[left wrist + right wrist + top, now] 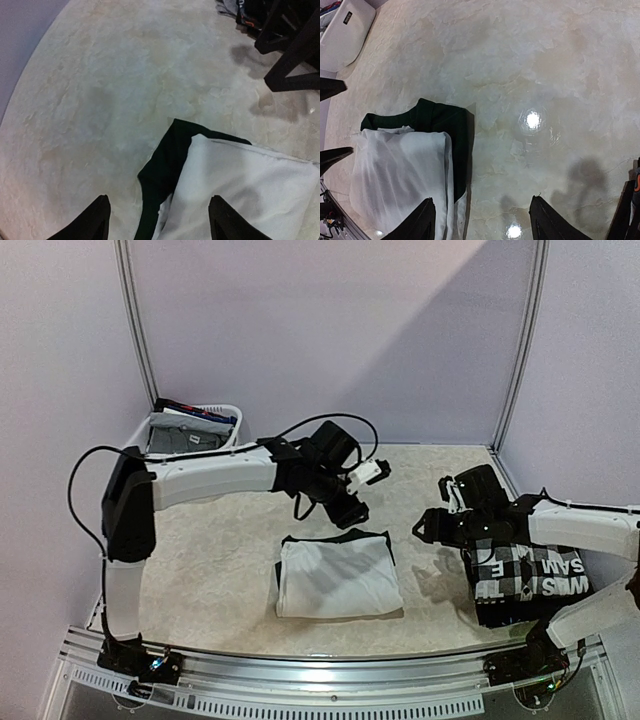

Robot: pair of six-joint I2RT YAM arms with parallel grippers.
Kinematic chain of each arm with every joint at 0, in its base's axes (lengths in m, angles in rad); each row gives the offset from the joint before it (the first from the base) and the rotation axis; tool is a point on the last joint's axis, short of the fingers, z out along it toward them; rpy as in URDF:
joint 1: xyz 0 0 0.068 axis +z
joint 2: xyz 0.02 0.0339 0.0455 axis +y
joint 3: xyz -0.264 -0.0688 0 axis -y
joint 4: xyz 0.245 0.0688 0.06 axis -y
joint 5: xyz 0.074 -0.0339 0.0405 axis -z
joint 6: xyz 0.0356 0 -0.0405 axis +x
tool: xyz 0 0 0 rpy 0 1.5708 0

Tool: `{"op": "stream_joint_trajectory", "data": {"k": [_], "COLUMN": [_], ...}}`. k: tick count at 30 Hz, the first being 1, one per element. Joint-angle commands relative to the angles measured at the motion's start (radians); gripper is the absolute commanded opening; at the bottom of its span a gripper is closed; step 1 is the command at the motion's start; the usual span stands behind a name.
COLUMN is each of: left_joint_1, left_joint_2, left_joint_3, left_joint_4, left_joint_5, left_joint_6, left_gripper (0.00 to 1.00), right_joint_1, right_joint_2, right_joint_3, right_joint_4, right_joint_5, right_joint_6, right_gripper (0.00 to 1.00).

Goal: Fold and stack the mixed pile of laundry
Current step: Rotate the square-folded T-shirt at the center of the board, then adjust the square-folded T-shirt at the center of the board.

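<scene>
Just under the released left hand (352,515) lies the folded white cloth (338,578); right hand (422,528) also released.

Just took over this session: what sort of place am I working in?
Probably a robot lab test cell, not a home: plain panel walls on metal posts, a marble-look table, a white laundry basket.

The right arm (585,525) hides part of the black piece with white letters (530,585).

pale lilac walls (330,330) enclose a glossy cream marbled tabletop (220,570) with light glints, framed by slim metal poles (137,320).
</scene>
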Motion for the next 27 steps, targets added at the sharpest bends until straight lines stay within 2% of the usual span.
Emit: {"op": "stream_joint_trajectory", "data": {"k": [1, 6, 11, 13, 16, 19, 21, 24, 27], "left_joint_1": [-0.006, -0.007, -0.006, -0.006, -0.006, -0.006, -0.004, 0.000, 0.007], "left_joint_2": [0.159, 0.282, 0.361, 0.384, 0.397, 0.400, 0.401, 0.401, 0.404], "left_joint_3": [0.138, 0.281, 0.346, 0.369, 0.380, 0.375, 0.375, 0.370, 0.373], "left_joint_4": [-0.124, -0.186, -0.216, -0.228, -0.235, -0.238, -0.246, -0.257, -0.261], "left_joint_5": [0.118, 0.180, 0.184, 0.184, 0.200, 0.224, 0.242, 0.275, 0.298], "left_joint_6": [0.085, 0.119, 0.135, 0.137, 0.142, 0.150, 0.155, 0.156, 0.148], "left_gripper": [0.68, 0.64, 0.60, 0.53, 0.37, 0.30, 0.32, 0.49, 0.49], "right_joint_1": [-0.008, -0.008, -0.010, -0.009, -0.009, -0.008, -0.009, -0.010, -0.009], "right_joint_2": [-0.024, -0.036, -0.054, -0.057, -0.058, -0.058, -0.057, -0.060, -0.061], "right_joint_3": [-0.031, -0.047, -0.054, -0.055, -0.055, -0.055, -0.055, -0.056, -0.057], "right_joint_4": [0.045, 0.045, 0.041, 0.038, 0.036, 0.035, 0.032, 0.032, 0.031], "right_joint_5": [0.005, 0.004, 0.011, 0.013, 0.016, 0.020, 0.021, 0.021, 0.023], "right_joint_6": [0.005, 0.006, 0.001, -0.001, -0.004, -0.004, -0.004, -0.004, -0.003], "right_gripper": [0.65, 0.64, 0.64, 0.64, 0.64, 0.64, 0.64, 0.64, 0.64]}}
